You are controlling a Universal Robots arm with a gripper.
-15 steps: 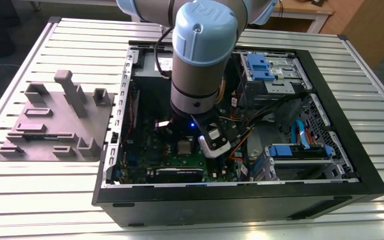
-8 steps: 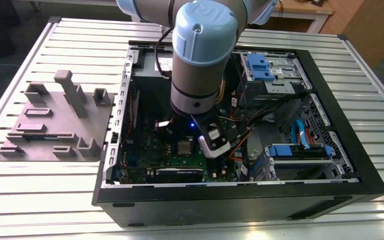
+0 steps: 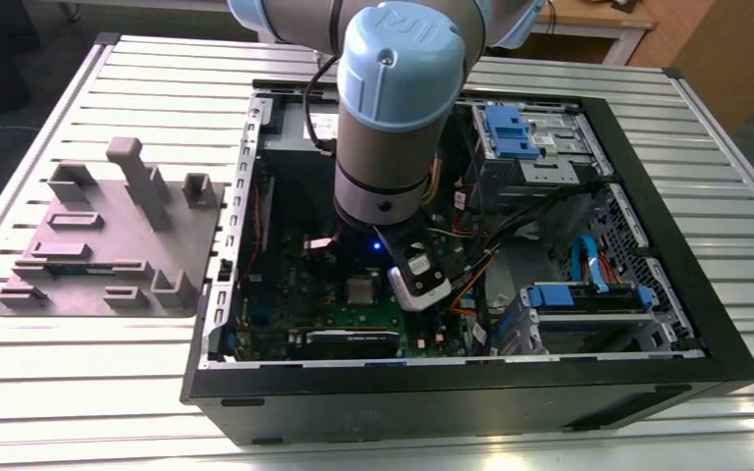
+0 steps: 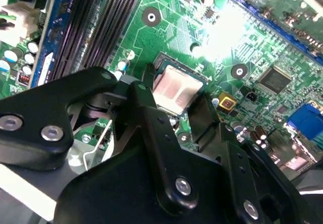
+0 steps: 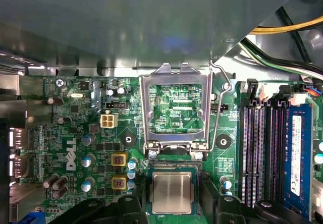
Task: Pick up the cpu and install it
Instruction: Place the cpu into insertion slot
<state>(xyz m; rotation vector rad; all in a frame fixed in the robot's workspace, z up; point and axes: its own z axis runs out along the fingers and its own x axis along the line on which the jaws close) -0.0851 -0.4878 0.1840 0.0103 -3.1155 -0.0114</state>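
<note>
The cpu (image 4: 179, 85) is a small silver-topped square chip lying flat in the motherboard socket inside the open computer case (image 3: 509, 388). It also shows as the cpu (image 5: 171, 192) below the raised metal load plate (image 5: 176, 75), and as the small cpu (image 3: 360, 289) in the exterior view. My gripper (image 4: 175, 102) reaches down into the case, its black fingers (image 4: 146, 100) standing close on two opposite sides of the chip, shut on it. The arm (image 3: 397, 108) stands upright above the board.
A grey moulded tray (image 3: 102, 245) with upright posts lies on the slatted table (image 3: 76, 392) at the exterior view's left. Memory slots (image 5: 262, 148), loose cables (image 3: 489, 240) and blue-tabbed drive cages (image 3: 587, 294) crowd the case around the socket.
</note>
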